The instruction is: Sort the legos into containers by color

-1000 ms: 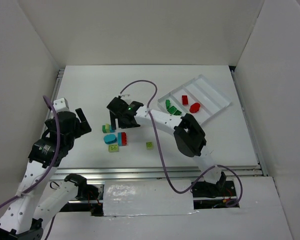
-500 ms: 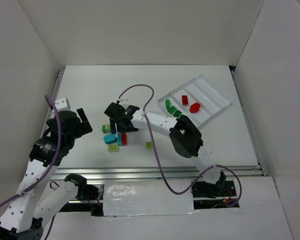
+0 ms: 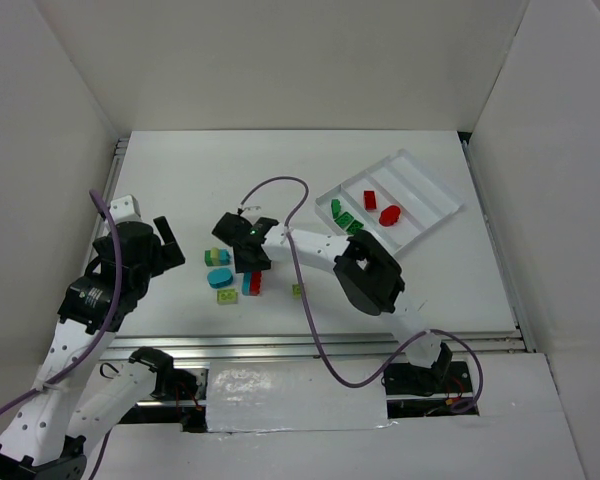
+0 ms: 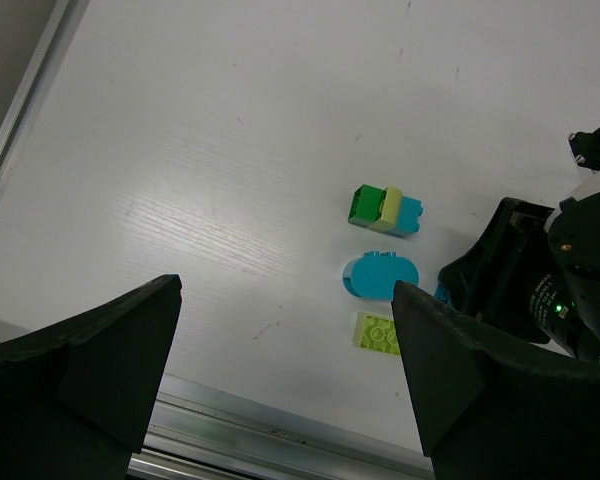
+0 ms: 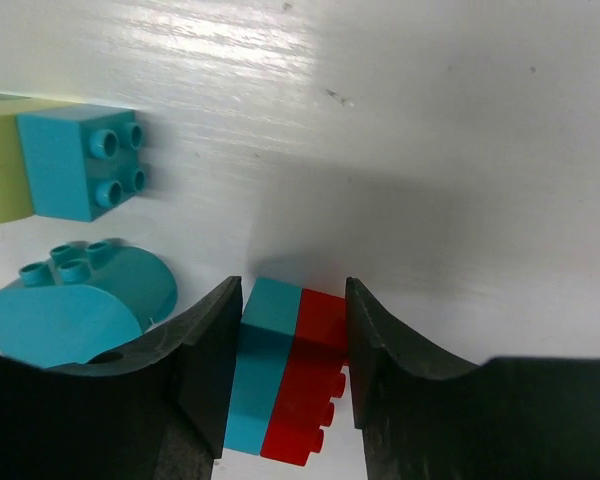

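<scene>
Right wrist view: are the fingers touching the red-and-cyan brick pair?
Touching. The right wrist view shows the fingers pressed against both sides of the red-and-cyan brick pair, no gap visible.

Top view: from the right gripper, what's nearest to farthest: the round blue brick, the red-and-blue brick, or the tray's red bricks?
1. red-and-blue brick, between the fingers of the right gripper.
2. round blue brick, just left.
3. red bricks, far right in the tray.
</scene>
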Robot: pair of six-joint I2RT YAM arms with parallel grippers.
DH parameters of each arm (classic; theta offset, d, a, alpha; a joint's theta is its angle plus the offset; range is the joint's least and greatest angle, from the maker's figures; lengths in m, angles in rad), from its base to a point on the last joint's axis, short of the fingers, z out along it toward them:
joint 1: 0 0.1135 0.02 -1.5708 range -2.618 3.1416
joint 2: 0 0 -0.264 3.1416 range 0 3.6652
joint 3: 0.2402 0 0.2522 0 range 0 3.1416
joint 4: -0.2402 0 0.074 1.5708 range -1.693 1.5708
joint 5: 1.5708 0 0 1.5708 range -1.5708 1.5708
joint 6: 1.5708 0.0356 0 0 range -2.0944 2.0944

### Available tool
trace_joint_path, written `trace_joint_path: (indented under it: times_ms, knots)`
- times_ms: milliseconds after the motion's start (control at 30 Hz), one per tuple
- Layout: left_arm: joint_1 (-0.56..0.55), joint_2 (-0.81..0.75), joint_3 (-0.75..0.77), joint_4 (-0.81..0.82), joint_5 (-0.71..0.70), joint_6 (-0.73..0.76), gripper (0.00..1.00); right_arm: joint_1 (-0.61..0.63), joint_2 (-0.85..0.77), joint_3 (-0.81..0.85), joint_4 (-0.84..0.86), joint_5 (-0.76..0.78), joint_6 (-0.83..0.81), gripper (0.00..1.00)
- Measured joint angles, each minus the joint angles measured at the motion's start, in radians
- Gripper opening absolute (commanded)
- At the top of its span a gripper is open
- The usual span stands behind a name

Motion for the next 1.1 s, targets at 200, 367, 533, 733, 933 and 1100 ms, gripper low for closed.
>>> trace_joint_path:
  times_ms: [200, 367, 533, 733, 933, 1100]
  knots:
    - [0.000, 0.000, 0.000, 0.001, 0.005, 0.001, 0.99, -0.003, -0.061, -0.101, 0.035, 0.013, 0.013, 0.04]
    - [0.000, 0.000, 0.000, 0.002, 0.019, 0.004, 0.99, -0.015, -0.101, -0.163, 0.038, 0.024, 0.021, 0.00]
    - [0.001, 0.000, 0.000, 0.015, 0.078, 0.033, 0.99, -0.029, -0.129, -0.185, 0.043, 0.035, -0.001, 0.00]
    - [0.002, -0.002, -0.003, 0.069, 0.339, 0.074, 0.99, -0.059, -0.209, -0.182, 0.037, 0.063, -0.031, 0.00]
    - [0.002, -0.032, -0.143, 0.270, 0.702, 0.048, 0.99, -0.109, -0.342, -0.141, 0.000, 0.112, -0.052, 0.00]
    - [0.002, 0.008, -0.219, 0.403, 0.861, -0.018, 0.99, -0.111, -0.459, -0.137, -0.005, 0.130, -0.048, 0.00]
